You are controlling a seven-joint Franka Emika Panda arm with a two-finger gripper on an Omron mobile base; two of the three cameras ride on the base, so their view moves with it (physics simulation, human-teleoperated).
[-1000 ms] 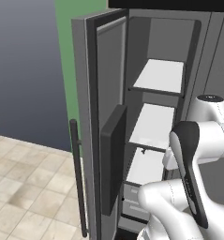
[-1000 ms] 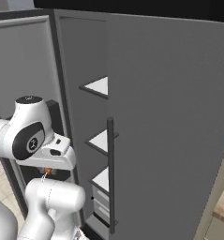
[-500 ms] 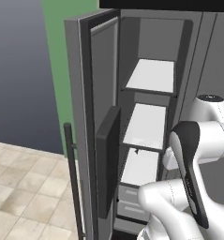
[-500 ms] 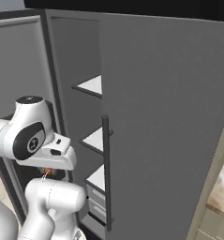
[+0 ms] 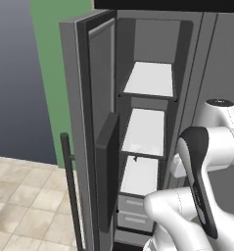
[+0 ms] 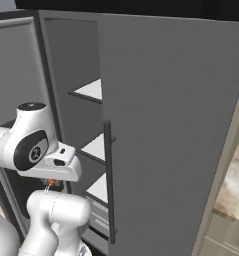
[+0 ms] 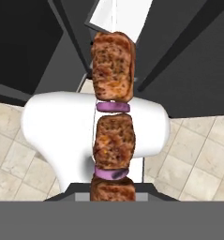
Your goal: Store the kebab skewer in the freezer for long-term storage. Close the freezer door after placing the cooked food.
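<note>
Claw clamped on kebab skewer (image 7: 112,136), held low by the arm, outside freezer (image 5: 145,147). Freezer door (image 5: 91,137) open; white shelves (image 5: 149,79) bare, grey drawers (image 5: 134,215) shut. Base has driven since: fridge sits further left in view, framing shifted.

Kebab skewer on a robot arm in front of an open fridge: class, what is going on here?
The gripper is shut on the kebab skewer, brown meat chunks with purple slices between them, in front of the freezer. The freezer door stands wide open, showing white shelves and grey drawers below. The skewer is not yet on a shelf, so placing it and closing the door remain.
</note>
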